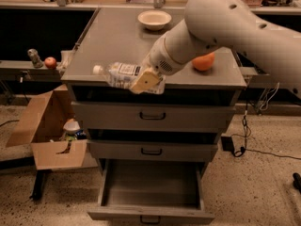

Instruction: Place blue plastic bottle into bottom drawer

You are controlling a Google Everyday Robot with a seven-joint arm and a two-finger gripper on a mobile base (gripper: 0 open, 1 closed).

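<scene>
The blue plastic bottle [118,73] is clear with a white cap and a white label. It lies sideways in the air at the cabinet top's front edge, cap pointing left. My gripper [146,81] is shut on the bottle's right part, its tan fingers [145,80] across the body. The white arm reaches in from the upper right. The bottom drawer [150,183] is pulled open below, its grey inside bare. The two upper drawers are closed.
An orange [203,61] and a white bowl [154,19] sit on the cabinet top [113,41]. An open cardboard box [47,131] stands on the floor at the left. A small red fruit [50,62] sits on a left shelf. Cables lie at the right.
</scene>
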